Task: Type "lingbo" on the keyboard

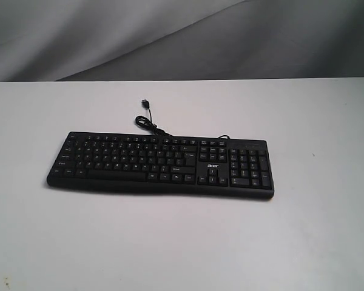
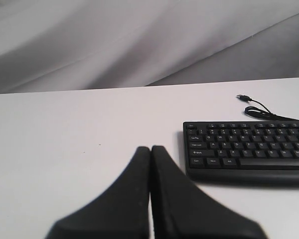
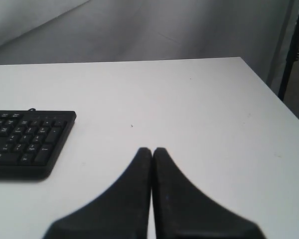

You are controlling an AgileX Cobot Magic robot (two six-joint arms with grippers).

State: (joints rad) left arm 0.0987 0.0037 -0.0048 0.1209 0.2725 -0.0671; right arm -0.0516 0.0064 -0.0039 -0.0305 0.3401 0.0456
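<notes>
Grey wrinkled cloth (image 1: 170, 36) hangs behind a smooth white table (image 1: 182, 242). Lying flat near its middle is the keyboard (image 1: 161, 163), long, black and matte, with white letters on its keys (a small white logo too). Its thin cable (image 1: 147, 121) curls away toward the cloth. The left claw (image 2: 150, 148), two tapering black fingers pressed together on nothing, hangs raised just off the keyboard's left end, apart from it. The right claw (image 3: 152, 149), likewise closed and empty, sits off the number-pad end.
</notes>
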